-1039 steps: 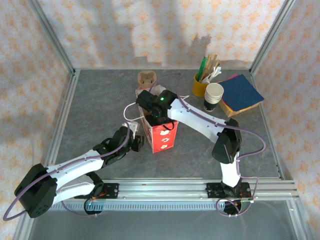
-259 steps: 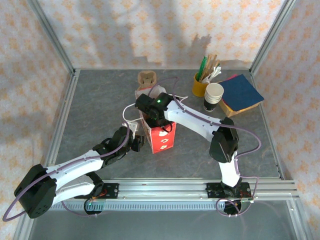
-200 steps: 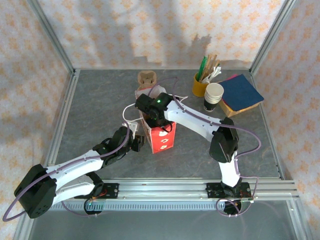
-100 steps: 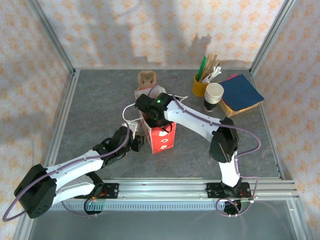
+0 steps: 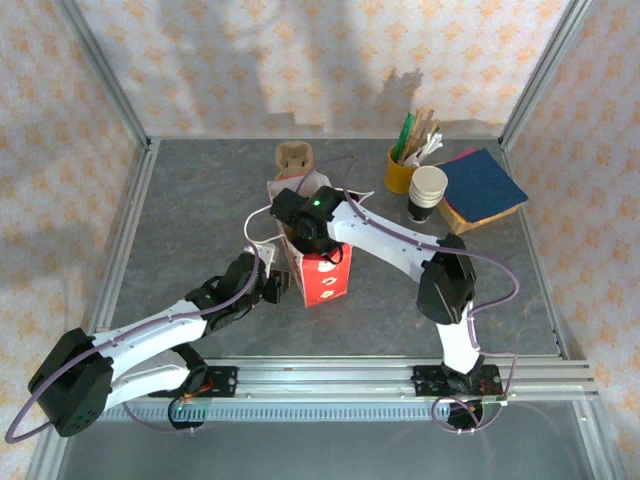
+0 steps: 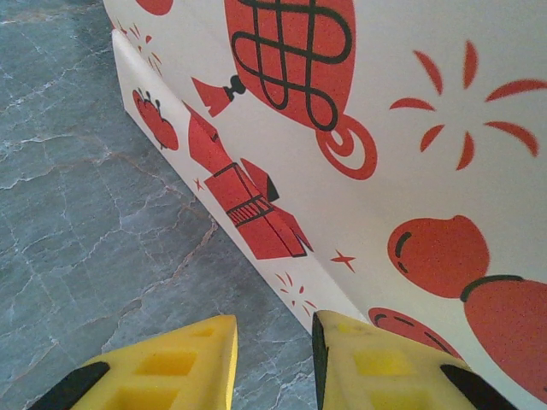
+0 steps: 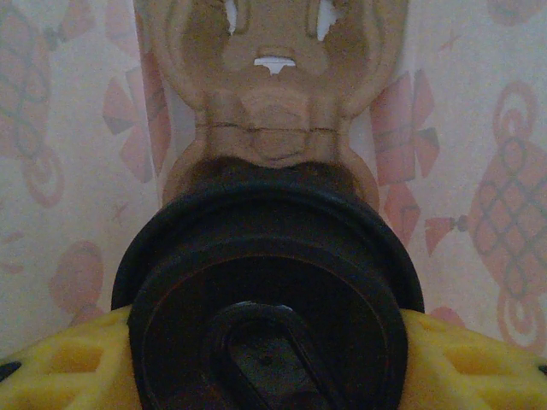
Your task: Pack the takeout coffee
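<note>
Lowered deeper into the bag (image 5: pixel 326 279), right gripper (image 7: pixel 269 376) clamps the takeout coffee (image 7: pixel 269 273) between its fingers.

The right arm (image 5: pixel 385 238) has lowered slightly in recent seconds, carrying the takeout coffee (image 7: pixel 269 290) within the red-and-white bag (image 5: pixel 325 280).

The dark paper takeout coffee (image 7: pixel 269 290) with black plastic lid is inside the red-and-white paper bag (image 5: pixel 322 275) mid-table, before a brown cardboard carrier (image 7: pixel 273 102); a stack of white paper cups (image 5: pixel 428 188) stands behind it to the right.
</note>
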